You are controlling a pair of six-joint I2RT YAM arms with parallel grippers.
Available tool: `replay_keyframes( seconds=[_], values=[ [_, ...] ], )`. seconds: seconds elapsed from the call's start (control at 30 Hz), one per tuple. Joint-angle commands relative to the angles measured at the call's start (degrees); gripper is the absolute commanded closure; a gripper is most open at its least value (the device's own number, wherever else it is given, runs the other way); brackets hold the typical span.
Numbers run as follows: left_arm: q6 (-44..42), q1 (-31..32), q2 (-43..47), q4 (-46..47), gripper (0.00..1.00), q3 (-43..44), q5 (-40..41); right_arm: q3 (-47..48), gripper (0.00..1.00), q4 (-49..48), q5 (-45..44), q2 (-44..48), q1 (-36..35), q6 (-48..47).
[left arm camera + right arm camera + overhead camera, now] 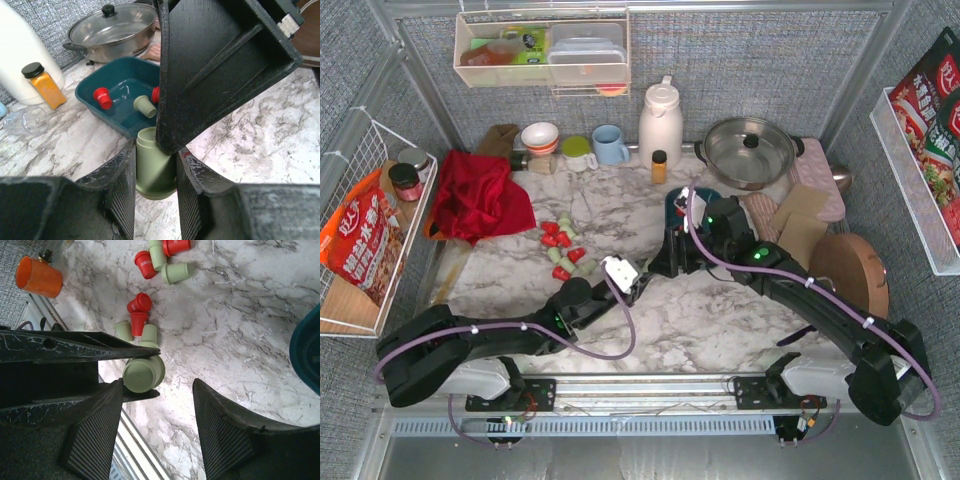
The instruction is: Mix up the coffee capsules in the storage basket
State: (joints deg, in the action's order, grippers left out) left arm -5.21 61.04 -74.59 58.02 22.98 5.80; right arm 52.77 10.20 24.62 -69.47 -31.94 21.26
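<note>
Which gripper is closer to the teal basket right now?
Right. The right gripper sits just short of the basket, jaws open; the left gripper is farther back, holding a green capsule.

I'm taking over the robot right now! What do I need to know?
Left gripper: shut on a green capsule, held just short of the storage basket.
Right gripper: open and empty, close beside the left one.
Done: two red capsules and one green one lie in the basket.
Left: drop the held capsule in, then probably fetch the loose capsules, red and green, on the table.
</note>
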Motion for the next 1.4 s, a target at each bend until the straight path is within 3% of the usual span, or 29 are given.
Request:
replay_keyframes(
  seconds=[0.0,0.37,0.93,1.2,1.37],
  values=[
    [-1.60,0.14,1.04,7.11,0.73,-0.13,-1.75,-0.04,0.39,-1.91,2.39,-0.31,-0.77,0.18],
    [-1.64,0.66,0.64,6.93,0.73,0.82,-1.57,0.91,0.46,-1.23,2.80,-1.22,-1.61,0.80],
    [-0.81,0.84,0.32,6.72,0.67,1.45,1.41,2.07,1.00,2.57,1.48,-2.24,-1.63,0.85],
    [0.35,0.82,-0.08,6.76,0.58,2.04,1.85,2.16,1.00,3.03,0.49,-2.13,-1.63,0.98],
    [0.86,0.84,0.04,6.76,0.42,2.07,2.41,1.90,1.00,3.21,-0.81,-1.81,-1.63,0.74]
  ],
)
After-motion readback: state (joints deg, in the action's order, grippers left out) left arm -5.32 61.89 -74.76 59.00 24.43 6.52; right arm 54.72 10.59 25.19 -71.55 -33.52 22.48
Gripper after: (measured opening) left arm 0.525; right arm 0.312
